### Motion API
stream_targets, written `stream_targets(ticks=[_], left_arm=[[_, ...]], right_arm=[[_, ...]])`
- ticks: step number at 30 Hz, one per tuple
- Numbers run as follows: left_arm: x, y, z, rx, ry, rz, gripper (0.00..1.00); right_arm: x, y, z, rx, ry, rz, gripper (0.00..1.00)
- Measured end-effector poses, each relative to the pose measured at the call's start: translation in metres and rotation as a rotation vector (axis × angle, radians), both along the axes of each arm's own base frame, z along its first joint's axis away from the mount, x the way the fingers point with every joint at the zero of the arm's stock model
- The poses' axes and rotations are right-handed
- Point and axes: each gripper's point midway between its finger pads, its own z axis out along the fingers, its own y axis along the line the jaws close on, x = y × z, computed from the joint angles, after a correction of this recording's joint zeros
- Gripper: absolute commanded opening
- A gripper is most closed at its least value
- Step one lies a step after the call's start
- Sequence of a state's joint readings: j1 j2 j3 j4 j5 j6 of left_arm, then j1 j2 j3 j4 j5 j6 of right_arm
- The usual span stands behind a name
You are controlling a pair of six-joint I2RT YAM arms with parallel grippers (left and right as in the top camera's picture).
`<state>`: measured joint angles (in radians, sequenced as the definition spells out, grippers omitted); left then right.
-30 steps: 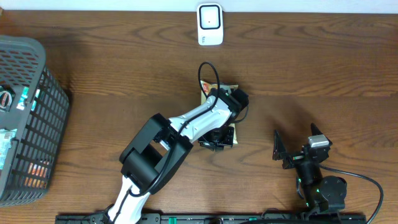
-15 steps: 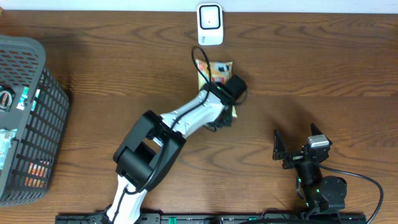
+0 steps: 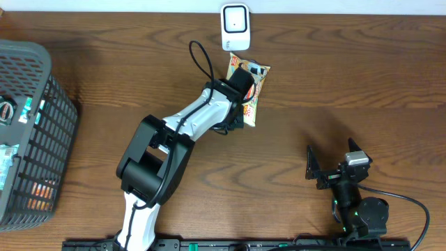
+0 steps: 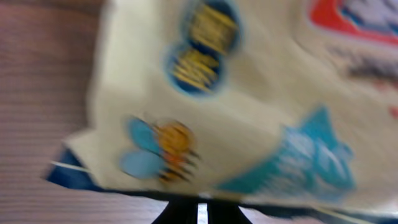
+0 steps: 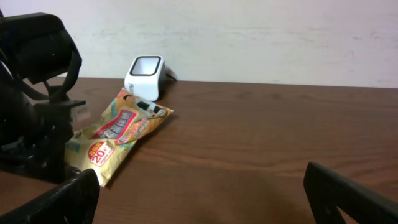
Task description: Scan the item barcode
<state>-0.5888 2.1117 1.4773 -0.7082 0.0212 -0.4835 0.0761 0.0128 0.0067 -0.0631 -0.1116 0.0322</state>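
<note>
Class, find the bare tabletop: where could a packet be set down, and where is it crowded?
Free: the wood between basket and left arm; the stretch right of the scanner, beyond the right gripper. Crowded: around scanner and held snack packet.

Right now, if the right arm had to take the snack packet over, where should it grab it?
Probably the free right-hand long edge of the snack packet, approached from the right. It is a thin, flat pouch, so close across its thickness. The left pincer clamps its near left side, and the scanner stands just beyond the far end.
</note>
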Motion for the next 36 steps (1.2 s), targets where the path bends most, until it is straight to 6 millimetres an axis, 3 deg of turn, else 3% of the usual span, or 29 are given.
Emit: stream_targets(ticks=[4,7,12,15,18,22,28,36], left_arm=[[-0.004,-0.004,0.012,-0.009,-0.016,-0.056,0.07],[0.0,-0.004,0.047,-0.035,-0.091,-0.071,0.08],[0.027,-0.007,0.123,-0.112,-0.332,-0.051,0.08],[0.045,-0.014,0.142,-0.153,-0.434,-0.041,0.07],[0.057,-0.021,0.132,-0.155,-0.457,-0.036,0.08],[0.066,-0.026,0.091,-0.126,-0.414,-0.039,0.08],[0.061,-0.023,0.033,-0.065,-0.313,-0.041,0.07],[0.052,-0.031,0.029,-0.08,-0.281,-0.048,0.08]], right_arm=[[0.0,0.0,0.0,0.0,0.0,0.0,0.99],[0.0,0.0,0.0,0.0,0.0,0.0,0.99],[0.0,0.0,0.0,0.0,0.0,0.0,0.99],[0.0,0.0,0.0,0.0,0.0,0.0,0.99],[0.0,0.0,0.0,0.0,0.0,0.0,0.99],[0.0,0.0,0.0,0.0,0.0,0.0,0.99],[0.0,0.0,0.0,0.0,0.0,0.0,0.99],[0.0,0.0,0.0,0.0,0.0,0.0,0.99]])
